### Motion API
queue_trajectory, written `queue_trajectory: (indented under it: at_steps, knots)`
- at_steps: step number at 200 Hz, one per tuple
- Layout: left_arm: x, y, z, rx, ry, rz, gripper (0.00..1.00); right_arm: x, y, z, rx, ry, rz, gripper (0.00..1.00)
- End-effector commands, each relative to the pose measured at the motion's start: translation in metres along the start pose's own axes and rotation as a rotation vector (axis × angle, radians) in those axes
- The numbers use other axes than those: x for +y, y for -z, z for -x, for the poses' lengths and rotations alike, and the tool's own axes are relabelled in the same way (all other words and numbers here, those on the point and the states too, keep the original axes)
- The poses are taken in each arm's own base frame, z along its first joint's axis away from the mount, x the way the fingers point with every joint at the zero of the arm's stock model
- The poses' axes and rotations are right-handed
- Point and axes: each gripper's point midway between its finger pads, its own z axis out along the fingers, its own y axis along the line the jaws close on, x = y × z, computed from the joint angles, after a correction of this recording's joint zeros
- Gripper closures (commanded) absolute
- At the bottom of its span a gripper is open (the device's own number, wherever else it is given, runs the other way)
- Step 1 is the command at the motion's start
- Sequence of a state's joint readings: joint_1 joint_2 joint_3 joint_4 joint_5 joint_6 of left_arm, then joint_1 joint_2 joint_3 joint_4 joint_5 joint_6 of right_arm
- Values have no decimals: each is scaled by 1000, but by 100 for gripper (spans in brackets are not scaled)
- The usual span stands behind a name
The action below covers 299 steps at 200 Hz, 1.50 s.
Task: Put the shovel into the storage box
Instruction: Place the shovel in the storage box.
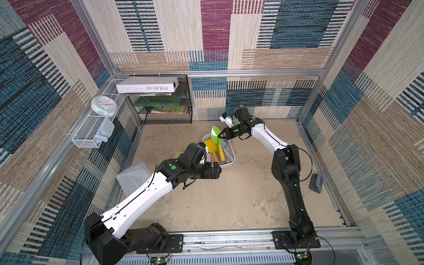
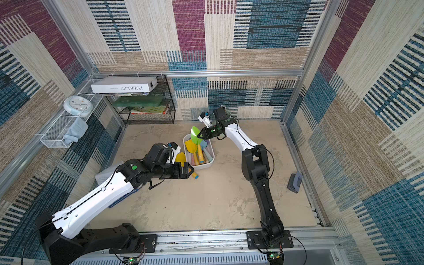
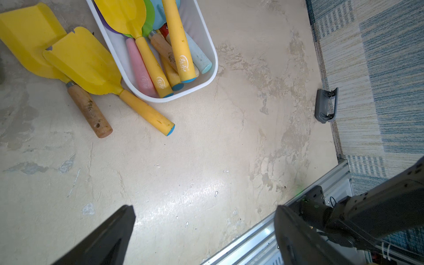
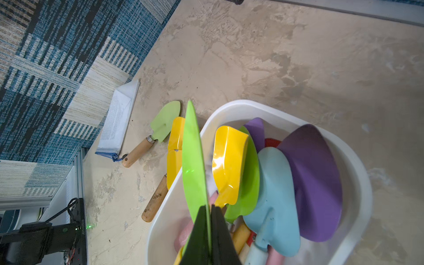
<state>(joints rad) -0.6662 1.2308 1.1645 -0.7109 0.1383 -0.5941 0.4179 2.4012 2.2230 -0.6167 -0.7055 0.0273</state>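
Note:
My right gripper (image 1: 220, 135) (image 4: 210, 207) is shut on the blade of a bright green shovel (image 1: 215, 135) (image 2: 195, 134) (image 4: 193, 160), holding it tilted up over the far end of the white storage box (image 1: 232, 160) (image 2: 212, 158) (image 4: 358, 165). Several coloured shovels lie inside the box. My left gripper (image 1: 218, 171) (image 2: 191, 171) (image 3: 204, 208) stands open and empty over bare table by the box's near end. Two yellow shovels (image 3: 91, 66) (image 3: 27, 34) lie on the table beside the box (image 3: 213, 68), and a pale green one (image 4: 165, 121) lies further left.
A grey hole punch (image 1: 316, 182) (image 3: 325, 105) sits by the right wall. A white mesh pouch (image 1: 133, 179) (image 4: 119, 121) lies at the left. A black wire shelf with books (image 1: 165, 101) stands at the back left, next to a white basket (image 1: 91, 130) and a clock (image 1: 103, 105).

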Motion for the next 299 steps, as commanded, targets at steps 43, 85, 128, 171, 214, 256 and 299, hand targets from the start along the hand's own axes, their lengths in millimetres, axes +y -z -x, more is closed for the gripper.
queue_trajectory:
  at_steps: [43,85,128,171,214,256,299]
  knots:
    - [0,1,8,-28,0,-29,1,-4,-13,1,-18,-48,51,100]
    - [2,-3,7,-20,5,-29,1,-12,-25,-11,5,-76,54,100]
    - [2,-4,8,-17,7,-30,1,-11,-35,-14,11,-82,60,100]
    - [4,-7,8,-8,12,-28,1,-10,-49,-24,38,-90,63,100]
    - [5,-8,7,-6,11,-26,1,-16,-55,-29,45,-102,45,100]
    - [5,-8,7,-4,13,-27,0,-18,-54,-28,45,-107,23,79]
    - [5,-8,6,-2,12,-29,1,-20,-52,-30,54,-109,2,70]
